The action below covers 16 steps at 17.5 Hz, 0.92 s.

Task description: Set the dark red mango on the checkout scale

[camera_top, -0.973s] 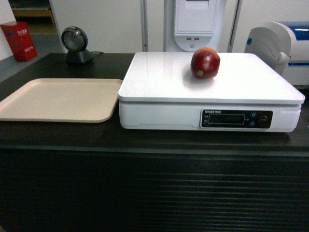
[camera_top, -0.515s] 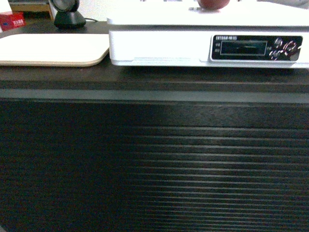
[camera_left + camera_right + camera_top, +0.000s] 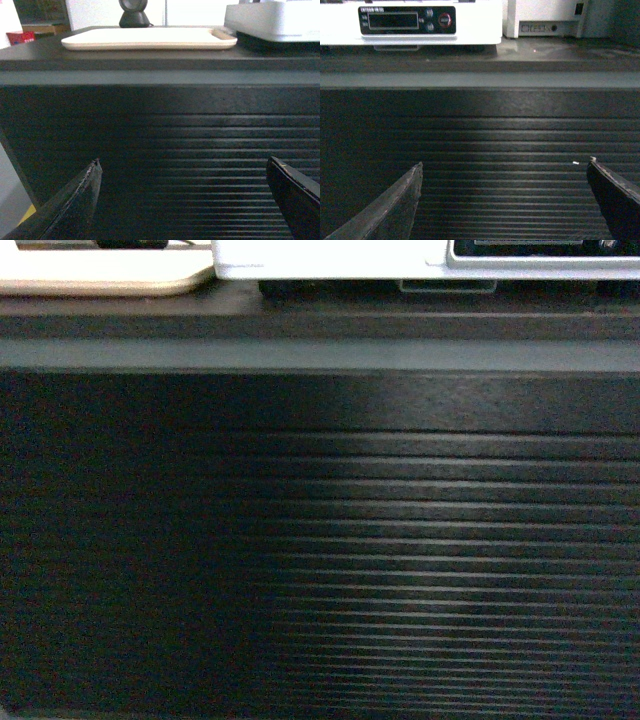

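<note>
Mostly the head view is filled by the ribbed dark front of the checkout [image 3: 320,560], with only a strip of its worktop along the top edge. On that strip sits the bottom of the white scale [image 3: 330,260], its black display panel [image 3: 545,250] cut off at the upper right, and just left of it the edge of a beige tray [image 3: 100,282]. The mango is not in view now, but earlier it lay on top of the scale, so it most likely still lies there.

Both arms hang low before the counter front. The left claw [image 3: 182,200] is spread wide with nothing between its dark fingers [image 3: 75,205]; above it the tray [image 3: 150,39] lies flat on the worktop, a black round-headed device [image 3: 134,12] behind it and the scale [image 3: 275,20] at the right. The right claw [image 3: 502,200] is likewise spread wide and holds nothing; above it show the scale's display panel [image 3: 407,20] and a white machine [image 3: 545,17] just beside the scale.
</note>
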{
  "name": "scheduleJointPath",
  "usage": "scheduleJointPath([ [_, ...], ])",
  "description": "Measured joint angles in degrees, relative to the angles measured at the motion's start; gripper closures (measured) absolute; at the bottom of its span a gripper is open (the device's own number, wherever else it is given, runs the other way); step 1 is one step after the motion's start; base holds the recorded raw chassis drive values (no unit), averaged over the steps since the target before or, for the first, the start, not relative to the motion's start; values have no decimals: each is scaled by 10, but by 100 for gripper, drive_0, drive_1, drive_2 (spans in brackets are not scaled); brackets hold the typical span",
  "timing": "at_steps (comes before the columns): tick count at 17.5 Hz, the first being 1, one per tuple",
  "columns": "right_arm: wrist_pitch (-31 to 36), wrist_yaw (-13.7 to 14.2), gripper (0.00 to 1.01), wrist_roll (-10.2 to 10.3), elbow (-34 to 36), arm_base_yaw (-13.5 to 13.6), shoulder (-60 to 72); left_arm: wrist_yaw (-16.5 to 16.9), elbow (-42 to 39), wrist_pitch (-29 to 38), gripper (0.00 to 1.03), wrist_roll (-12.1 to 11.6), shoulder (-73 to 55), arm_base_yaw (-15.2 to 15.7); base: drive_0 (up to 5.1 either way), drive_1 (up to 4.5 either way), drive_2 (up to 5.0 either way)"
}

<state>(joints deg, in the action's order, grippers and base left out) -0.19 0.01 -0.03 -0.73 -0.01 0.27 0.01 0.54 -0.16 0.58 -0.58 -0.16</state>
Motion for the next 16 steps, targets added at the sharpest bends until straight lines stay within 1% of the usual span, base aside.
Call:
scheduleJointPath([
  [16,-2,0,3,0,0,0,0,0,0,-2,5,0,0,0,0,0,0],
])
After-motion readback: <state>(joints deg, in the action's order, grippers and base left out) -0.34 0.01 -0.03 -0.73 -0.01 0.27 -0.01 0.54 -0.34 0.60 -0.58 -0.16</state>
